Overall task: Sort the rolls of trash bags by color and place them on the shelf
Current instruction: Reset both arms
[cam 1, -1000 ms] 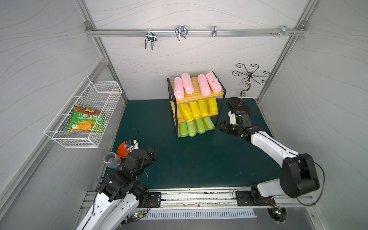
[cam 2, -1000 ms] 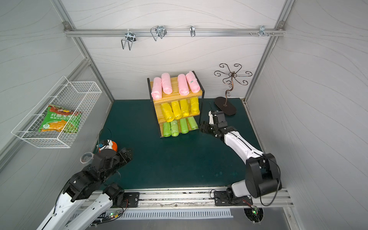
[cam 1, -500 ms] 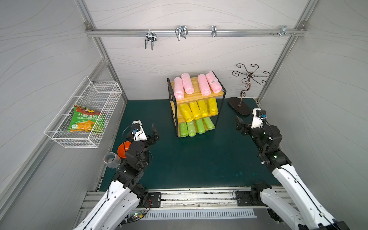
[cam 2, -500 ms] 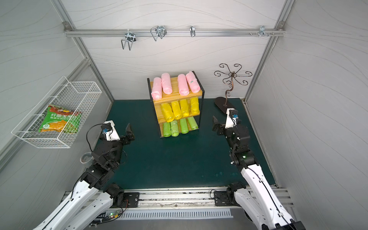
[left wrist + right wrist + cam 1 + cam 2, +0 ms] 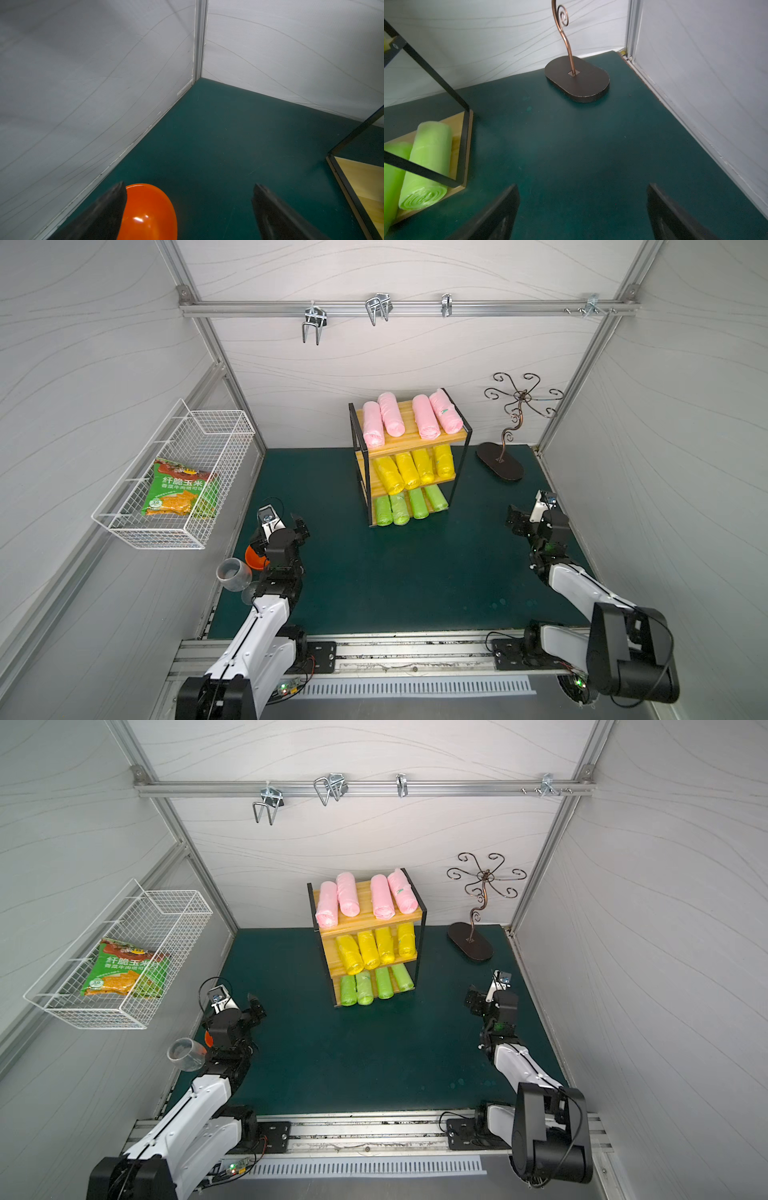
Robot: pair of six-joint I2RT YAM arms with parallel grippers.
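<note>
A: Where were the rolls of trash bags?
B: All on the shelf: pink rolls on the top board, yellow rolls on the middle, green rolls on the bottom. None lay on the desk.
A: And the jaws?
B: The left jaws and right jaws were both spread wide and empty, well apart from the shelf, one on each side.
A: What needed care?
B: I judged the sorting done. Parking cleanly mattered, because the left jaws hung near an orange bowl and a clear cup.
A: Containers?
B: The wire basket held only a snack bag. The bowl looked empty; the cup I couldn't tell
</note>
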